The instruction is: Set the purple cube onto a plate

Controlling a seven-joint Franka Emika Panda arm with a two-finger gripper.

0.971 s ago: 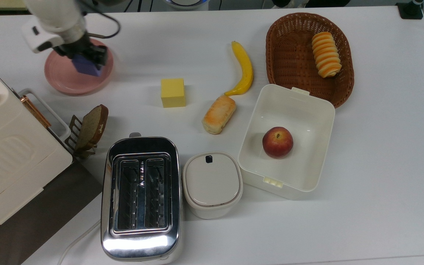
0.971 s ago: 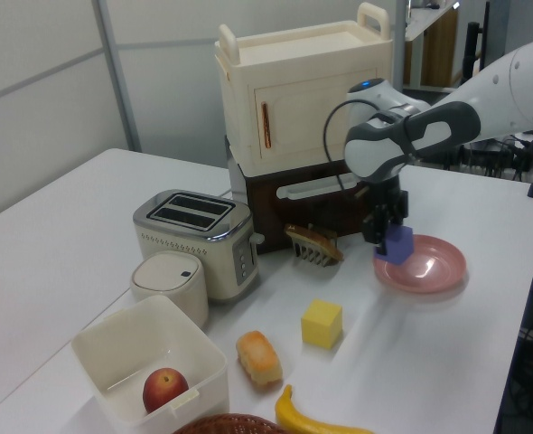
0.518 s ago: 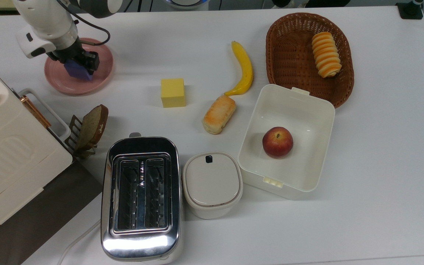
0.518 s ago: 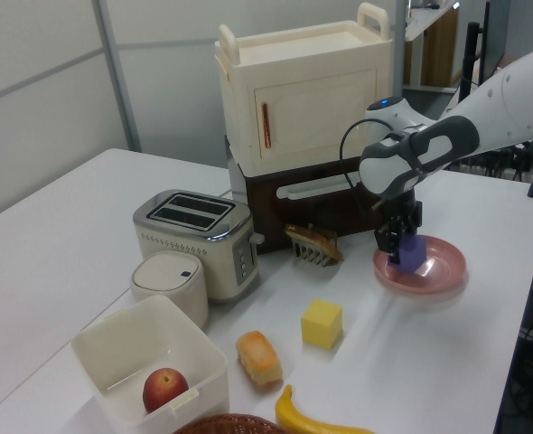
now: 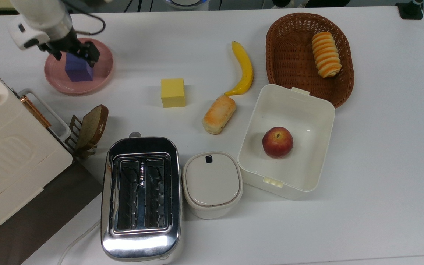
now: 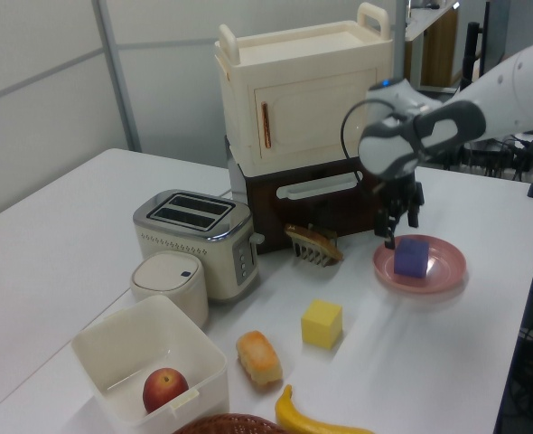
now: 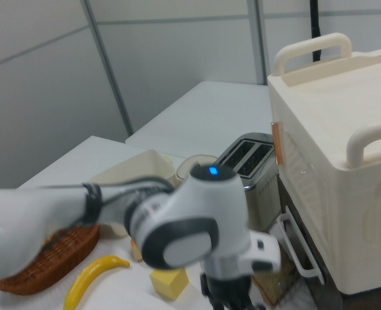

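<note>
Gripper: the gripper hung at the upper left of the top view, above the cube, its two fingers spread apart and holding nothing; in the left view it sat clear of the cube's top.
Purple cube: the purple cube stood flat on the plate, upper left of the top view; centre right of the left view. Judged released, since daylight showed between fingers and cube in the left view.
Plate: the plate, pale pink and round, bore the cube slightly toward the top view's left of its middle. Task judged done in substance; only a withdrawal of the arm seemed left.
Yellow cube: the yellow cube lay well apart from the plate, centre of the top view, untouched.
Banana: the banana and a bread roll lay near each other, right of centre in the top view.
Basket: the brown basket, upper right of the top view, held a striped pastry.
White box: the open white box held an apple.
Toaster: the toaster stood at the lower middle of the top view, beside a lidded white pot.
View difference: the top view gave the cube's place on the plate; the left view gave the height gap beneath the fingers; the right view gave the arm's wrist near the cream cabinet.
</note>
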